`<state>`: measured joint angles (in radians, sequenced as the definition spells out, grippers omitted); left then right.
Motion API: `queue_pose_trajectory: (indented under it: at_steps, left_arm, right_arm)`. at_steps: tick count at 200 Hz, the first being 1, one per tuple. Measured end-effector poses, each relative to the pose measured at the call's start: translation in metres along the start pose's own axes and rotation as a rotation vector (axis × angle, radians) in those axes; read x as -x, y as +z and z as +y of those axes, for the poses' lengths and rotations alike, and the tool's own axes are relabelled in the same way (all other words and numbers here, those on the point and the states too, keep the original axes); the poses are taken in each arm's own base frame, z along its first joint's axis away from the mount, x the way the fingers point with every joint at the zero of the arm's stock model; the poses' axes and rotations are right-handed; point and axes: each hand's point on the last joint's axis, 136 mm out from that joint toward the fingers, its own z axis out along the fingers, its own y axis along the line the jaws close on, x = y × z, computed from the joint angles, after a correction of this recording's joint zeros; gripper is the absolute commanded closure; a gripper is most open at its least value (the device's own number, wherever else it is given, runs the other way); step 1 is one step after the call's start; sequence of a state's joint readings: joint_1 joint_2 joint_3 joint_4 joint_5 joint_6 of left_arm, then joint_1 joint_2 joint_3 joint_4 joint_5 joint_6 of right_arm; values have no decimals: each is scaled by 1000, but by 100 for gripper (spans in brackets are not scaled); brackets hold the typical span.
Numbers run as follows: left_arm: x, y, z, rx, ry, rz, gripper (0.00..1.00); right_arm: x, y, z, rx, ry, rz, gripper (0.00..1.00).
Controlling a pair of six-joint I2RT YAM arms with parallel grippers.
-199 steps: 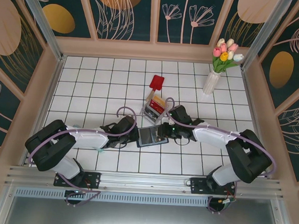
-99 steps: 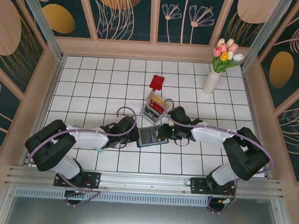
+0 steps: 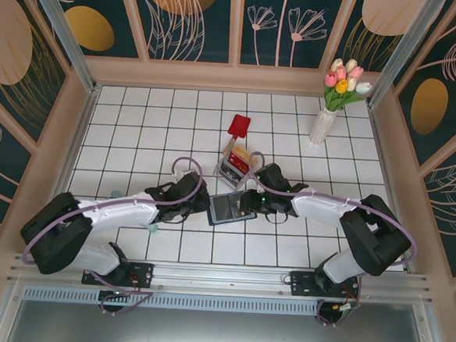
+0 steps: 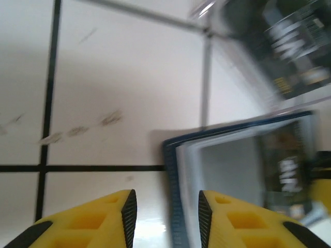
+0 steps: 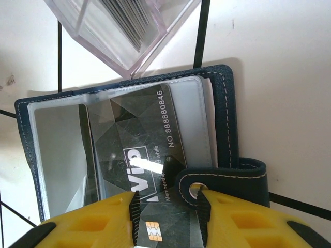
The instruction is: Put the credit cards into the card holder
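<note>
Right wrist view: black card (image 5: 139, 150) is seen part way into the sleeve (image 5: 199, 129) of the open wallet (image 5: 222, 119). Its near end sits between the right gripper (image 5: 168, 199) fingers, which are apart, but whether it's pinched can't be told. The left gripper (image 4: 164, 199) fingers are spread on nothing, wallet edge just ahead. So the wallet probably isn't pinned and could get shoved along, or the card snagged on the snap tab (image 5: 222, 181) beside the right finger. The clear box (image 5: 119, 26) just past the fingertips might get bumped. The spatula (image 3: 239, 126) and vase (image 3: 323, 124), further beyond, are no bother.

The card holder (image 5: 223, 113) is matt stitched navy with glossy clear sleeves. The credit card (image 5: 137, 137) is shiny dark plastic, and the box (image 5: 155, 36) is transparent plastic.
</note>
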<state>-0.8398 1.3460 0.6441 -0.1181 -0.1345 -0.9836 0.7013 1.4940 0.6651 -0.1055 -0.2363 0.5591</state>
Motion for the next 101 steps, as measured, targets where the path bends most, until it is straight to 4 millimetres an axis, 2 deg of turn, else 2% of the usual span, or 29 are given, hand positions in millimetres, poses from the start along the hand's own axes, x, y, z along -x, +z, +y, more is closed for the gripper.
queue_pose_trajectory:
  at_steps: [28, 56, 76, 101]
  left_arm:
    - [17, -13, -51, -191, -10, -15, 68]
    - [14, 6, -86, -283, 4, 56, 75]
    - [3, 24, -92, -282, 15, 116, 79]
    - [-11, 43, -82, -242, 14, 167, 82]
  right_arm:
    - [-6, -7, -3, 2, 19, -9, 61]
    - [-3, -18, 2, 23, 21, -37, 62]
    - [-3, -23, 4, 44, 26, -49, 63]
    - [-11, -19, 1, 56, 45, -22, 65]
